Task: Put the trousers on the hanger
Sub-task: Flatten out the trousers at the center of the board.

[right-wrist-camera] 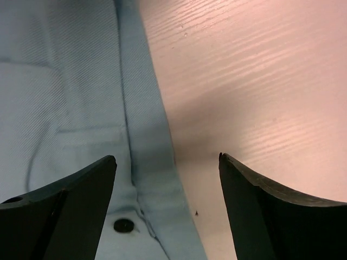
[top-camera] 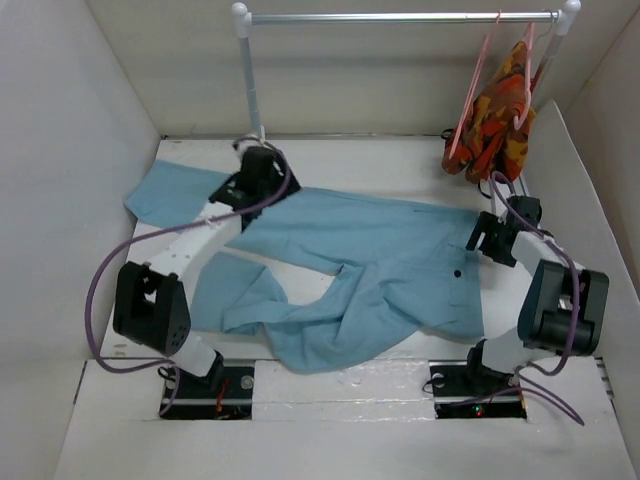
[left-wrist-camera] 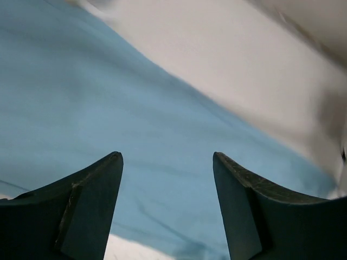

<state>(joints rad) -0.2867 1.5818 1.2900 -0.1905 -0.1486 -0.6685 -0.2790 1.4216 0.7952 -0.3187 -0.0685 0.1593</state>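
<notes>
On the white table (top-camera: pixel 400 160), the trousers (top-camera: pixel 380 250) are spread flat across the centre, with the waist turned toward 3 o'clock. One leg is stretched out toward 10 o'clock and the other is bunched in folds toward 7 o'clock.

The left gripper (left-wrist-camera: pixel 165 157) is held over the leg at 10 o'clock. Its fingers (left-wrist-camera: pixel 92 206) are parted and nothing is caught between them; only blue cloth and a strip of bare table are seen beyond the tips.

The right gripper (right-wrist-camera: pixel 167 158) is poised at the waist end, at 3 o'clock. Its fingers (right-wrist-camera: pixel 260 206) are likewise spread wide and hold nothing. The waistband (right-wrist-camera: pixel 146 135) edge is seen in the gap, with a dark button (right-wrist-camera: pixel 123 225) near the 7 o'clock finger, while bare table lies under the other. Whether the tips touch the cloth cannot be told.

At 1 o'clock, the hanger (top-camera: pixel 468 105) is hung from a rail (top-camera: pixel 400 17), just beside a patterned garment (top-camera: pixel 505 110) (orange, red and yellow), well apart from the trousers.
</notes>
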